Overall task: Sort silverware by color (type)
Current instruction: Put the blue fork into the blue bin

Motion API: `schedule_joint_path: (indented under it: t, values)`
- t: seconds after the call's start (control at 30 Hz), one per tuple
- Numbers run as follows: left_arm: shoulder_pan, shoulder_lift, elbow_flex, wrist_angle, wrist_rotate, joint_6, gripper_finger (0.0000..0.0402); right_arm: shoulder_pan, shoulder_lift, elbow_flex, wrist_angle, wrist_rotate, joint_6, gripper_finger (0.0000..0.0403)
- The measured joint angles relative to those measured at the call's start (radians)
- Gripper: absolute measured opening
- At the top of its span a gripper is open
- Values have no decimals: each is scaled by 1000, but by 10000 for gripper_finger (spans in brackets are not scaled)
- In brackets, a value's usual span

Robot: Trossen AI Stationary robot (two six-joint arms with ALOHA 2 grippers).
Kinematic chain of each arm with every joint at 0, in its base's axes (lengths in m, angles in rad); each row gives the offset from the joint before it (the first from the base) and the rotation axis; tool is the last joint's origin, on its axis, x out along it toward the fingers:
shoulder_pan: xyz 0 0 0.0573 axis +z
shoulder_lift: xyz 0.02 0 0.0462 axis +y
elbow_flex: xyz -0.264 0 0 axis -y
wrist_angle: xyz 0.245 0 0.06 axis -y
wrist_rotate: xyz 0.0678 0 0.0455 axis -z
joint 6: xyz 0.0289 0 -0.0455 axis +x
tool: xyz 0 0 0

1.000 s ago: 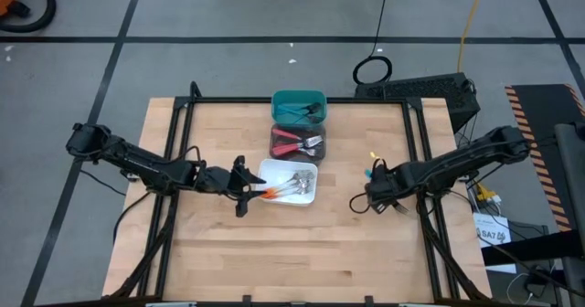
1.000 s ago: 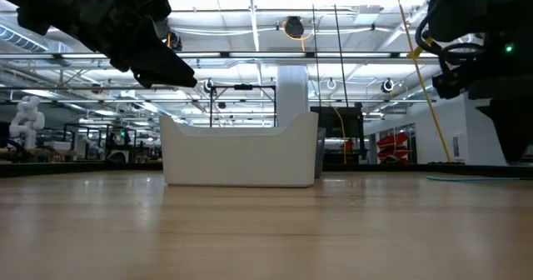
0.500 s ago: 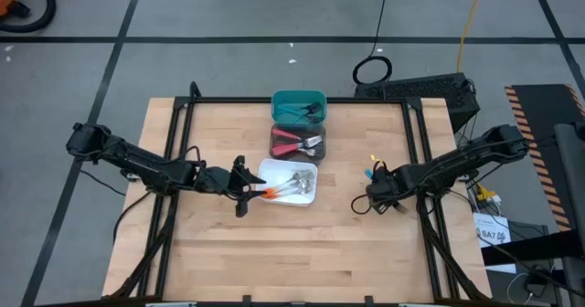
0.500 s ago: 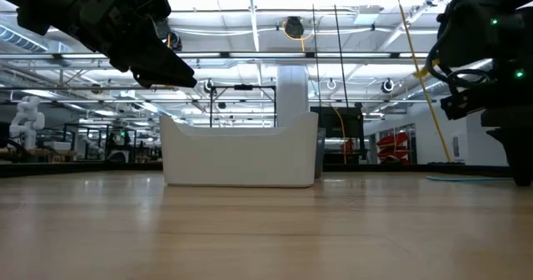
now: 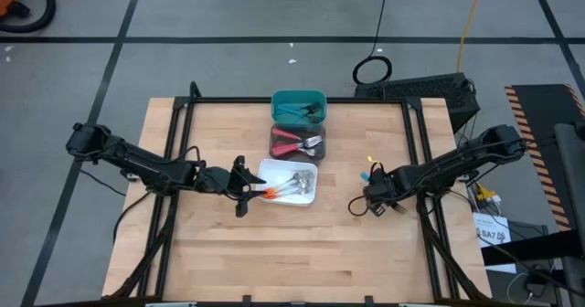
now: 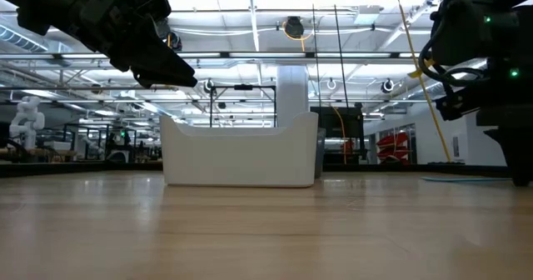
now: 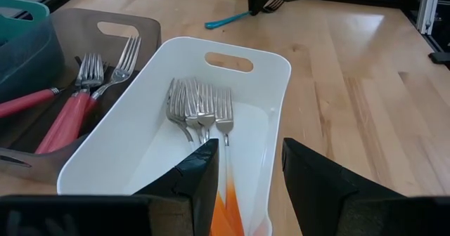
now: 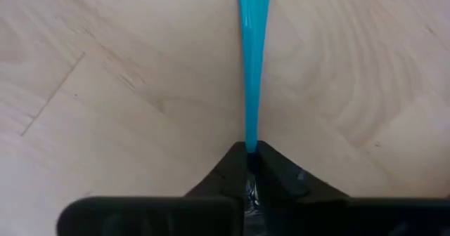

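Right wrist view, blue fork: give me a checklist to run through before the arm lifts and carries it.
1. Right tool shut on the blue fork handle: ok.
2. Grip at the handle's end, not mid-handle: ok.
3. Fork clear of the table: not yet.
4. Teal bin holding blue forks unobstructed: ok.
5. Left tool away from that path, open over the white bin: ok.

Blue fork (image 8: 251, 60) head possibly hiding between right hand (image 8: 251, 167) fingers; handle running off frame edge.
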Motion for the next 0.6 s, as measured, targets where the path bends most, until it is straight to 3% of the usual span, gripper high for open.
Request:
schedule_joint_path:
  t: [0.27, 0.6]
  values:
    - [0, 0, 0, -1, 0, 3, 157, 10, -27, 41, -19, 3, -18, 7]
    - [0, 0, 0, -2, 0, 2, 157, 54, -39, 193, -52, 59, -84, 4]
